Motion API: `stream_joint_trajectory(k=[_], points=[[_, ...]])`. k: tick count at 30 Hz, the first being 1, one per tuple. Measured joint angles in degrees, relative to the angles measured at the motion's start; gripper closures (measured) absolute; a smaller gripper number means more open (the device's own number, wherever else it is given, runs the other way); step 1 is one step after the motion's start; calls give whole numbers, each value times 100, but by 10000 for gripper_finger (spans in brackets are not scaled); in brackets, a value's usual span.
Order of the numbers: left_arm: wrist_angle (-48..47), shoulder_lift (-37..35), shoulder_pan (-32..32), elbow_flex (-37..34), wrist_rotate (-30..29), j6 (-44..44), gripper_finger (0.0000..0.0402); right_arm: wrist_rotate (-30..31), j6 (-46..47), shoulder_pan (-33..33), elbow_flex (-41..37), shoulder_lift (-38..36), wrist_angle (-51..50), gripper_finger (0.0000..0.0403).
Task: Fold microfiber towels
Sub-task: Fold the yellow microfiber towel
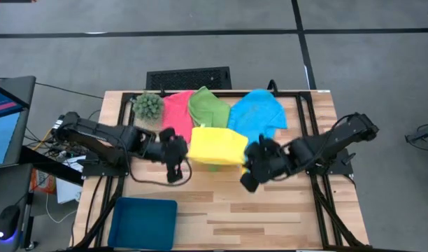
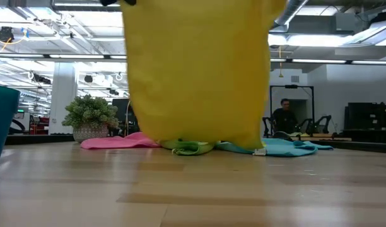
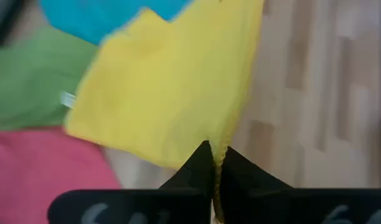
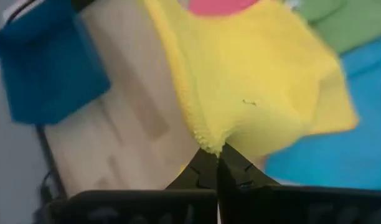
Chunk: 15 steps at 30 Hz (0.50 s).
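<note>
Yellow towel (image 1: 215,145) hangs above the table (image 1: 270,217), pinched at opposite edges by our left gripper (image 1: 177,155) and right gripper (image 1: 250,166). If either thin pinch slips, we risk it collapsing unevenly onto the green towel (image 1: 205,106).

Towel (image 1: 215,145) held up between left tool (image 1: 177,155) and right tool (image 1: 250,165), other towels (image 1: 200,106) behind

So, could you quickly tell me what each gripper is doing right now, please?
Left gripper: shut on one edge of the yellow towel, held up off the table.
Right gripper: shut on the yellow towel's opposite edge.
</note>
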Motion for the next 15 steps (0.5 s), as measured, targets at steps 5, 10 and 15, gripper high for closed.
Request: stream_joint_trajectory(k=[5,10,15], points=[[350,2,-585,-425,343,-575,401,-264,878,545,7,422,174,396],[936,7,-1053,-868,617,-987,401,-435,1625,1009,7,774,505,394],[1512,2,-1245,-1217,861,-1311,401,-541,2037,1276,7,1129,932,394]])
